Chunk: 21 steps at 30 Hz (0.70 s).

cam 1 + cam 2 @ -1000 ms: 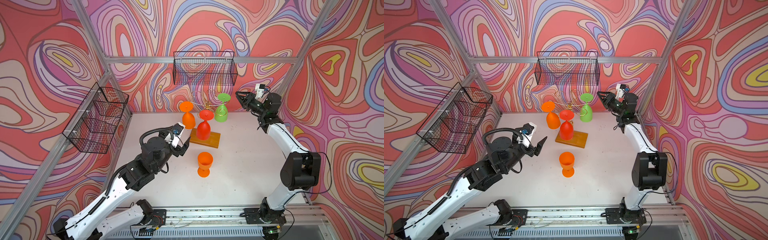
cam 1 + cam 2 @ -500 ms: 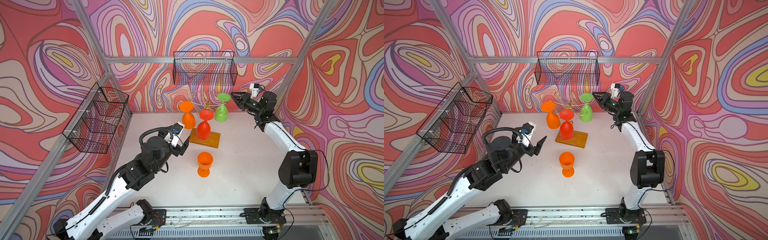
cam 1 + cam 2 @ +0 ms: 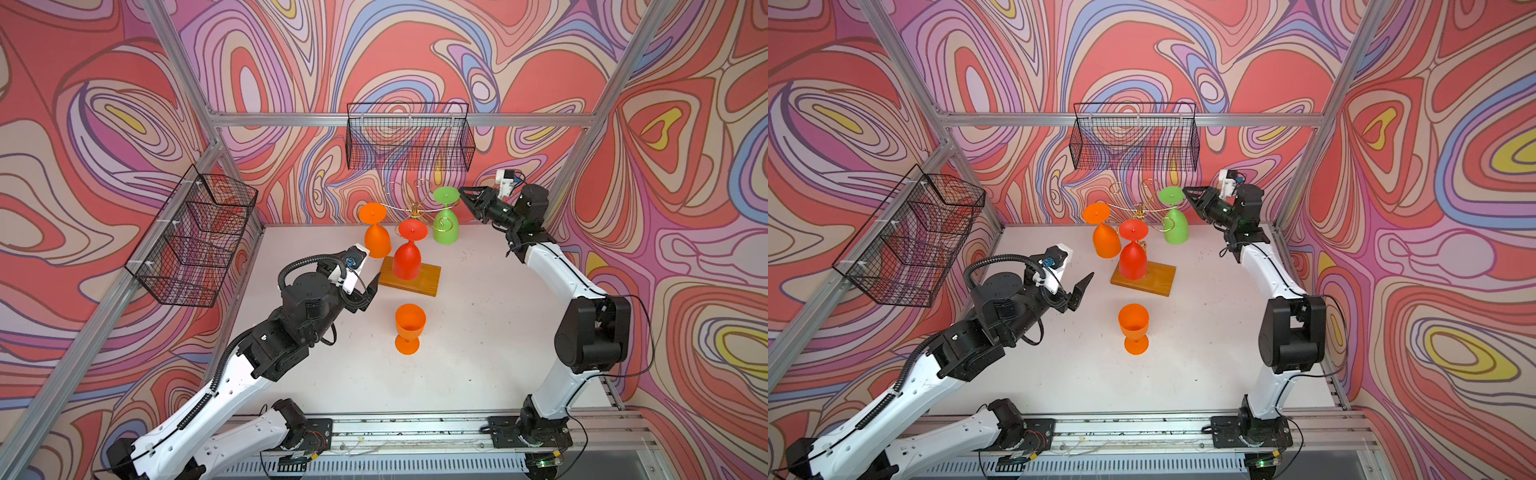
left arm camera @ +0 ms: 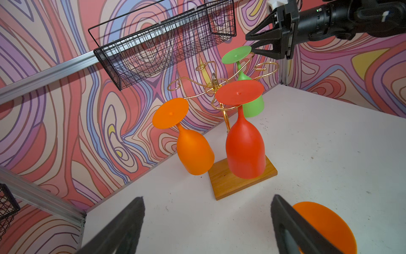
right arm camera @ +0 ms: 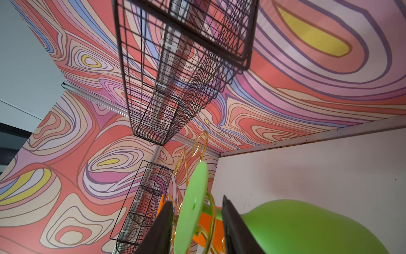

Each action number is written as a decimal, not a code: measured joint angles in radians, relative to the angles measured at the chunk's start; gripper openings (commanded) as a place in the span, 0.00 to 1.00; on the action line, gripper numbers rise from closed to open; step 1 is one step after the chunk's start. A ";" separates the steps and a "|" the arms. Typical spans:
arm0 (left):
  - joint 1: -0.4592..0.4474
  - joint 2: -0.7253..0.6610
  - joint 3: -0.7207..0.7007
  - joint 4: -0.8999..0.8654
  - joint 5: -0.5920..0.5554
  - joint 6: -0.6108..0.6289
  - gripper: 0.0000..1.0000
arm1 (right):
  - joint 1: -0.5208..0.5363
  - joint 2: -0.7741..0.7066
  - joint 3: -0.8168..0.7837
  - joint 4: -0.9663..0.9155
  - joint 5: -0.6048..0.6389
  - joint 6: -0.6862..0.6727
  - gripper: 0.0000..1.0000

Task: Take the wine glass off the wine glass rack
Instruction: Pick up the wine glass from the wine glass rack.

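While three glasses hang bowl-down from its curled gold wire arms, the wine glass rack (image 3: 428,284) stands on its honey-brown wooden base toward the back of the white worktop (image 3: 478,332).

- Green wine glass (image 3: 446,228): on the rack, its foot caught in a spiral arm on the side nearest the right arm.
- Red wine glass (image 3: 409,262): hangs at the front, over the base.
- Orange wine glass (image 3: 376,241): hangs on the left side, tilted.
- Upright orange wine glass (image 3: 409,328): off the rack, standing alone on the worktop in front of the base.
- Right hand (image 3: 462,192): level with the green foot. Its fingers (image 5: 162,226) are partly apart, one to each side of the foot's rim, and not clamped on it.
- Left hand (image 3: 1080,291): fingers wide apart and holding nothing, above the worktop just left of the base.
- Black wire baskets: one on the back wall (image 3: 409,141), one on the left wall (image 3: 195,237).

Change from a second earlier: the right hand, then well clear of the rack, has advanced to the edge of the green foot. The green glass has shifted slightly; the rack, the other three glasses and the left arm sit as they did.
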<state>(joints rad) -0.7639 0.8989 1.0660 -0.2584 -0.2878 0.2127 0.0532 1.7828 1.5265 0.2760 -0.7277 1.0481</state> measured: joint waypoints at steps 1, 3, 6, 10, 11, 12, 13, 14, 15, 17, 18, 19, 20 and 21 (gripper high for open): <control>0.000 0.000 0.000 0.000 0.000 0.000 0.89 | 0.000 0.000 0.000 0.000 0.000 0.000 0.39; 0.000 0.000 0.000 0.000 0.000 0.000 0.89 | 0.000 0.000 0.000 0.000 0.000 0.000 0.39; 0.000 0.000 0.000 0.000 0.000 0.000 0.89 | 0.000 0.000 0.000 0.000 -0.001 0.002 0.39; 0.000 -0.002 0.000 0.000 0.000 0.000 0.89 | 0.001 0.000 0.000 0.002 -0.002 0.008 0.38; 0.001 -0.002 0.000 0.000 0.000 0.000 0.89 | 0.001 0.002 0.000 0.003 -0.003 0.009 0.38; 0.002 -0.002 0.000 0.000 0.000 0.000 0.89 | 0.002 0.004 0.000 0.005 -0.003 0.010 0.38; 0.003 -0.003 0.000 0.000 0.000 0.000 0.89 | 0.002 0.006 0.000 0.008 -0.003 0.010 0.38; 0.005 -0.003 0.000 0.000 0.000 0.000 0.89 | 0.003 0.010 0.000 0.008 -0.004 0.010 0.38; 0.005 -0.003 0.000 0.000 0.000 0.000 0.89 | 0.003 0.013 0.000 0.008 -0.005 0.011 0.38; 0.006 -0.005 0.000 0.000 0.000 0.000 0.89 | 0.006 0.022 0.000 0.007 -0.006 0.012 0.37; 0.006 -0.006 0.000 0.000 0.000 0.000 0.89 | 0.007 0.025 0.001 0.007 -0.006 0.013 0.36; 0.006 -0.008 0.000 0.000 0.000 0.000 0.89 | 0.008 0.027 0.001 0.007 -0.006 0.013 0.37; 0.006 -0.009 0.000 0.000 0.000 0.000 0.89 | 0.009 0.028 0.001 0.005 -0.006 0.013 0.36; 0.006 -0.009 0.000 0.000 0.000 0.000 0.89 | 0.010 0.028 0.001 0.004 -0.006 0.013 0.36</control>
<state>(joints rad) -0.7582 0.8898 1.0660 -0.2584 -0.2882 0.2131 0.0628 1.8107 1.5272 0.2798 -0.7341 1.0607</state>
